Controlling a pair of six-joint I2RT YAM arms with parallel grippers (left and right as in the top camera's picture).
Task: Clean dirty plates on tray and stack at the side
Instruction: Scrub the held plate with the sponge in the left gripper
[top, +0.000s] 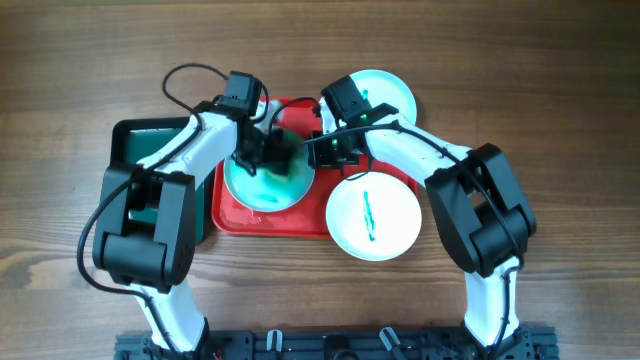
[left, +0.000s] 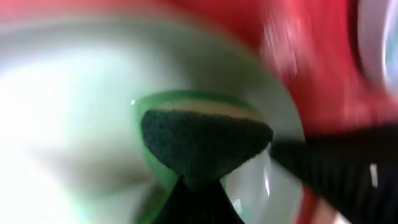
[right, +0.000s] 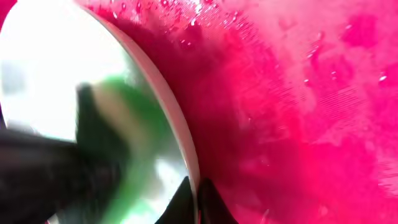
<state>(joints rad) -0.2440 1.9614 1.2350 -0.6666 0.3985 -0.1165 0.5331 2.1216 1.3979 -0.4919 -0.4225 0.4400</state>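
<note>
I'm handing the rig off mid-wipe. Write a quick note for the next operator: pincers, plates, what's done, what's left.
Left pincer: shut on the sponge, which is pressed onto the smeared plate on the red tray.
Right pincer: looks shut on that plate's rim, steadying it.
Streaked plate: at the tray's right front corner, teal streak unwiped.
Third plate: past the tray's far right corner, partly under the right arm; teal smear visible.
Done: nothing stacked yet.
Left: finish this plate, wipe the other two, stack all three.
</note>
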